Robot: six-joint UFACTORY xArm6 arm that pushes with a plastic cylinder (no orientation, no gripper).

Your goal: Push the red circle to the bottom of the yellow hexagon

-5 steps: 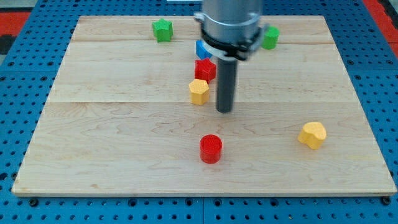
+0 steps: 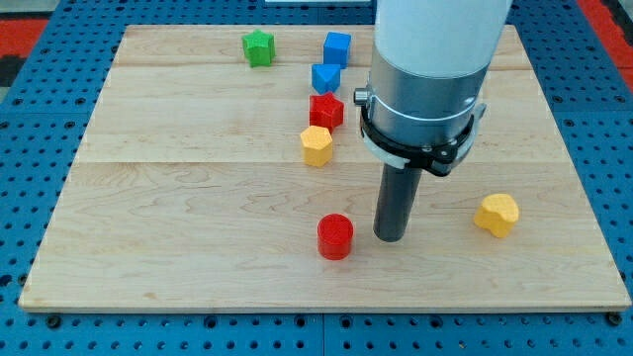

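The red circle (image 2: 335, 236) lies on the wooden board (image 2: 178, 198) near the view's bottom centre. The yellow hexagon (image 2: 316, 145) sits above it, well apart, near the board's middle. My tip (image 2: 390, 236) rests on the board just to the right of the red circle, with a small gap between them. The arm's body hides part of the board at the view's upper right.
A red block (image 2: 326, 111) touches the yellow hexagon's upper right. Two blue blocks (image 2: 325, 77) (image 2: 337, 47) stand above it. A green star block (image 2: 258, 47) is at the view's top left. A yellow block (image 2: 497, 215) lies at the right.
My tip has moved down and a little right, from beside the yellow hexagon to beside the red circle. The arm now hides the green block at the top right. No block has moved.
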